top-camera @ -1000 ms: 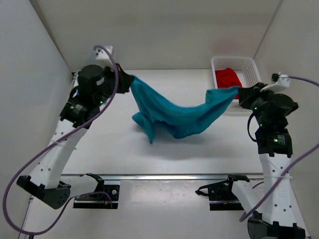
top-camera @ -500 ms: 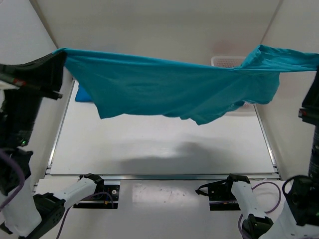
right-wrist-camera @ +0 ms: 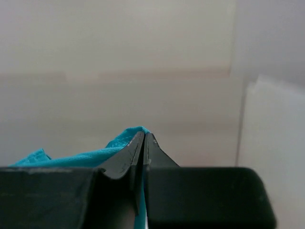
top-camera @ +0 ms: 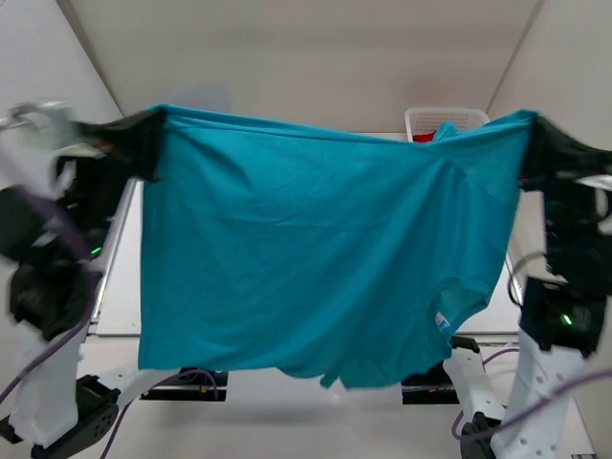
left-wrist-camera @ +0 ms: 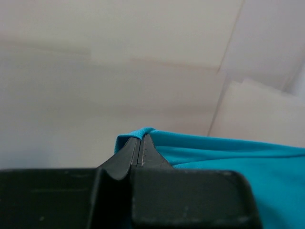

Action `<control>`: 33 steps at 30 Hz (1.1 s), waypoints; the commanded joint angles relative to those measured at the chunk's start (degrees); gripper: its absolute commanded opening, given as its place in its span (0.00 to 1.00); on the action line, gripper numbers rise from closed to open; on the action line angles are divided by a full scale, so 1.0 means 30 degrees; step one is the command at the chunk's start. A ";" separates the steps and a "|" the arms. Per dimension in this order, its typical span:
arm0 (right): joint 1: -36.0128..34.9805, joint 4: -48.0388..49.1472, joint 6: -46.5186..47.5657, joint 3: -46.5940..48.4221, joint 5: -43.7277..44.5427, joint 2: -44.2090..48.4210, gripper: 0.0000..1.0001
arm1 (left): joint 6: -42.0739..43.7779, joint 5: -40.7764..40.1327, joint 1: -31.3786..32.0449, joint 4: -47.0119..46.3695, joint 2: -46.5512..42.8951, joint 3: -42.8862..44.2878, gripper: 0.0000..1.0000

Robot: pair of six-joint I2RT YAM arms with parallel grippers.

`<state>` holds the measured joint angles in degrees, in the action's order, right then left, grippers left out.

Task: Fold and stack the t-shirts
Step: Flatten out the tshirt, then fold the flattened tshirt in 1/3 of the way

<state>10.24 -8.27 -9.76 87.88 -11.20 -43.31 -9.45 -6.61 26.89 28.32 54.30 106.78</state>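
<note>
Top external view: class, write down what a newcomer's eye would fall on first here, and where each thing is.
The teal t-shirt dominates, hanging spread like a curtain across the middle of the view. The left gripper and right gripper each pinch an upper corner, jaws shut on the cloth. Behind its top right edge peeks a white mesh basket with a red shirt inside.

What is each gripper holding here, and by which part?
Both are shut on the teal t-shirt: the left gripper pinches its upper left corner, the right gripper its upper right corner.
</note>
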 commanded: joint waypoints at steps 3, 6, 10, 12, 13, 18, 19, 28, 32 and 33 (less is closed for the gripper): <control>0.1506 0.3306 -0.3656 -0.8882 -0.2648 0.0168 0.00 | -0.1007 -0.0581 -0.0908 -0.0880 0.2168 -0.6781 0.00; 0.0957 0.5361 -0.5238 -1.2878 -0.4117 -0.0646 0.00 | -0.1916 -0.1196 -0.1522 -0.1932 0.3747 -1.0179 0.00; -0.1505 0.6917 -0.2997 -1.6018 -0.2713 -0.3224 0.00 | -0.2124 -0.0101 -0.2959 -0.4278 0.6878 -1.3821 0.00; -0.2269 0.7177 -0.2259 -1.6167 -0.2447 -0.5416 0.00 | -0.1366 -0.0841 -0.3105 -0.5009 0.8606 -1.4409 0.00; -0.2126 0.7471 -0.2313 -1.6254 -0.2796 -0.5833 0.00 | -0.1419 -0.0872 -0.3280 -0.5595 0.9604 -1.4615 0.00; -0.1655 0.8175 -0.2519 -1.5963 -0.2977 -0.9084 0.00 | -0.2736 0.1852 -0.5183 -0.6687 1.3618 -1.3512 0.00; -0.1743 0.8381 -0.2518 -1.5904 -0.2859 -0.9698 0.01 | -0.2709 0.2084 -0.5476 -0.6395 1.4729 -1.2605 0.00; -0.1861 0.7564 -0.1200 -1.1045 -0.2828 -1.2926 0.00 | -0.3029 0.2115 -0.6472 -0.5192 1.7933 -0.7855 0.00; -0.1859 0.6744 -0.1256 -1.0278 -0.2797 -1.2373 0.01 | -0.3003 0.3230 -0.6797 -0.4987 1.7497 -0.8053 0.00; -0.1832 0.6336 -0.1230 -1.0568 -0.3263 -1.2138 0.00 | -0.2798 0.3142 -0.6739 -0.5014 1.7263 -0.8229 0.00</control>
<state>4.73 10.48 -14.94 55.18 -20.47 -82.59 -18.17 1.37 7.57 12.75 109.16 81.78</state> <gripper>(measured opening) 0.005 0.022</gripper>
